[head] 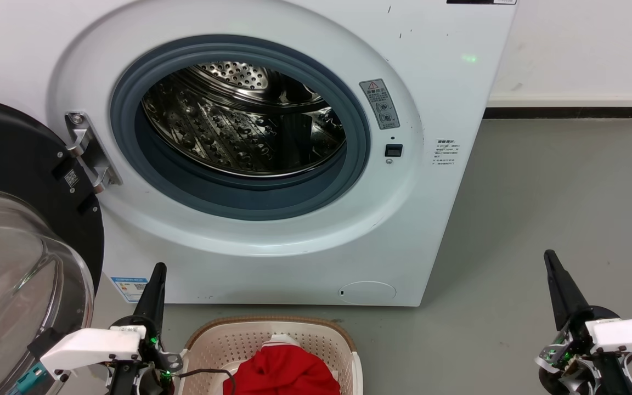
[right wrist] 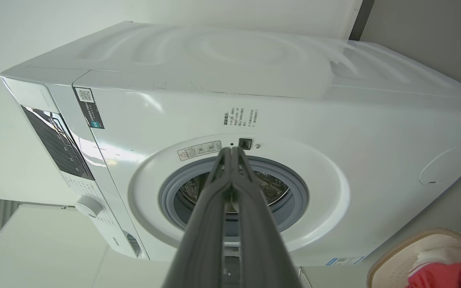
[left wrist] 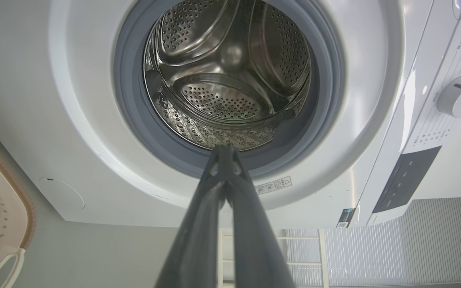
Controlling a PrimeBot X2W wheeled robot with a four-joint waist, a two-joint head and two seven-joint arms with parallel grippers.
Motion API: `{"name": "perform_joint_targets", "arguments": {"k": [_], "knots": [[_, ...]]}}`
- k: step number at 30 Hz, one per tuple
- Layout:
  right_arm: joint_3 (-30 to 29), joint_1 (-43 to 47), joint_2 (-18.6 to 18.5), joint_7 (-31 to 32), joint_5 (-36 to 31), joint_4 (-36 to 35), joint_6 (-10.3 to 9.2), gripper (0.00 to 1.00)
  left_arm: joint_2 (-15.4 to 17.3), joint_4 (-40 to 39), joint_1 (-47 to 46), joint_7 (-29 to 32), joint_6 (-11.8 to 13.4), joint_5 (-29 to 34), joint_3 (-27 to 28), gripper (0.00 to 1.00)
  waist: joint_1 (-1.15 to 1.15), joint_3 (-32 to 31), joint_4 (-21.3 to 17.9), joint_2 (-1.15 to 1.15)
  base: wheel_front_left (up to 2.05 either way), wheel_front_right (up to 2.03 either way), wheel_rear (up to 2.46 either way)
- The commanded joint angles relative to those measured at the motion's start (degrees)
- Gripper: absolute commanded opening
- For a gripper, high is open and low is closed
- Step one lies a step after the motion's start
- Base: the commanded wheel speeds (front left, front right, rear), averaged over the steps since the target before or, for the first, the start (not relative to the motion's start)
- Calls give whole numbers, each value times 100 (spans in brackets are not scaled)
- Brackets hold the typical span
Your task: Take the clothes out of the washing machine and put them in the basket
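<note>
Shiny steel drum point(head: 228, 137), matt rubber ring point(head: 239, 200), plastic basket point(head: 218, 344)

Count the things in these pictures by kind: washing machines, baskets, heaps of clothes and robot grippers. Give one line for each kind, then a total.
washing machine: 1
basket: 1
heap of red clothes, lying in the basket: 1 (the garments in it cannot be told apart)
grippers: 2, the left gripper and the right gripper
Total: 5

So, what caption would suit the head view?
Red clothes in the basket, left pincer and right pincer shut, before the open washing machine.
</note>
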Motion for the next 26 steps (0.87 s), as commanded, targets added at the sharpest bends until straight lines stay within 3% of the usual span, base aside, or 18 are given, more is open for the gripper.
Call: {"name": "perform_joint_targets", "arguments": {"k": [1,12,26], "knots": [[-13,-118,2,28,127,23,0,0,-6,-32,-57,32,-33,-109,29,0,0,1,1,0,0,0,0],[-44,-167,14,107,560,112,0,0,-19,-43,-56,143,-82,-538,94,0,0,7,13,0,0,0,0],[-71,-161,33,113,506,108,0,0,-17,-41,-53,139,-77,-522,90,0,0,7,13,0,0,0,0]]}}
